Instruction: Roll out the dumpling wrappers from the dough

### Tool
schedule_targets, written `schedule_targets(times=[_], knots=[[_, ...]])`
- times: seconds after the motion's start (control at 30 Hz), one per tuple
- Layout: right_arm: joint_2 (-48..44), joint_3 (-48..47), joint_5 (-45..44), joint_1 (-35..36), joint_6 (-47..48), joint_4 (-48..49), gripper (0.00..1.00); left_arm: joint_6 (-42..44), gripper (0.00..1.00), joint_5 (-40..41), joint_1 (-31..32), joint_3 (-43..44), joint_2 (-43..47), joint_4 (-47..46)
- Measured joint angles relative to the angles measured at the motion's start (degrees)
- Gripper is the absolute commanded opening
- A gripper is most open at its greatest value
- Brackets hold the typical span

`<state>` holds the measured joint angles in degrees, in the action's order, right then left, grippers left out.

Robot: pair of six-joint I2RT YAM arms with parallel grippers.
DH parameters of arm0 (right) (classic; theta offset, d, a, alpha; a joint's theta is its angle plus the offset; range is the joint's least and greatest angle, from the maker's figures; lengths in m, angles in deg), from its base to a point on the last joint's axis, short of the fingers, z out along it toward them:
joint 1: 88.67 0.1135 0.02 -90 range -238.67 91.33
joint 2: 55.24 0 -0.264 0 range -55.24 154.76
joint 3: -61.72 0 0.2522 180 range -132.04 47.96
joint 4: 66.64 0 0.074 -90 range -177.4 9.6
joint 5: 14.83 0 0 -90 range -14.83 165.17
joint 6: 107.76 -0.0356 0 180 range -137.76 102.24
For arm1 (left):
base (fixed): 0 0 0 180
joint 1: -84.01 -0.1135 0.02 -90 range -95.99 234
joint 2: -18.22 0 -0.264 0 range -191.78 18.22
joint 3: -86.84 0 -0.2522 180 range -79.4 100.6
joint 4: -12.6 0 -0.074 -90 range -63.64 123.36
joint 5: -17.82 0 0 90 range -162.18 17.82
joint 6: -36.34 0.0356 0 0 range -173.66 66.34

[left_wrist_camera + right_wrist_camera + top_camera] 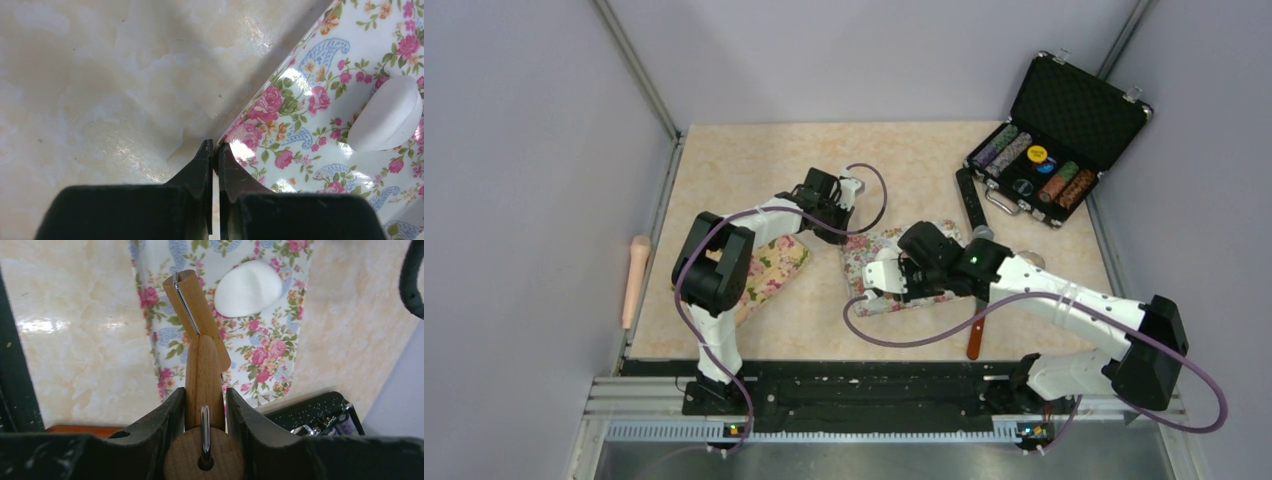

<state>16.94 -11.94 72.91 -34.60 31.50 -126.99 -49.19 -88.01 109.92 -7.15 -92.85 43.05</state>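
A thick oval lump of white dough (248, 288) lies on a floral mat (272, 347); it also shows at the right of the left wrist view, dough (387, 120). No dumpling wrappers are in view. My right gripper (205, 392) is shut on the handle of a small wooden roller (197, 315), whose head is held up above the mat. My left gripper (214, 145) is shut, its tips at the edge of the mat (320, 100); whether it pinches the mat I cannot tell. From above, the right gripper (882, 280) hides the dough.
An open black case of poker chips (1044, 160) stands at the back right, with a black bar (969, 200) beside it. A brown-handled tool (975, 340) lies near the right arm. A second floral cloth (769, 270) and a wooden rolling pin (636, 275) lie at the left.
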Motion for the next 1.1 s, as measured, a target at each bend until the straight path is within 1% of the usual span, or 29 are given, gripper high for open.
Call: schedule_targets(times=[0.2,0.47,0.77,1.1], knots=[[3.30,0.00,-3.37,-2.03,0.17,6.43,0.00,0.00,0.00,0.00,0.00,0.00,0.00,0.00],[7.65,-0.02,-3.89,-4.76,0.39,14.49,0.00,0.00,0.00,0.00,0.00,0.00,0.00,0.00],[12.44,0.17,-3.74,-5.01,1.09,18.23,0.00,-0.02,0.00,0.55,-0.11,0.00,0.00,-0.61],[12.15,1.79,-2.34,-5.20,2.14,18.53,0.00,0.00,0.00,1.11,-0.26,0.00,0.00,-0.85]])
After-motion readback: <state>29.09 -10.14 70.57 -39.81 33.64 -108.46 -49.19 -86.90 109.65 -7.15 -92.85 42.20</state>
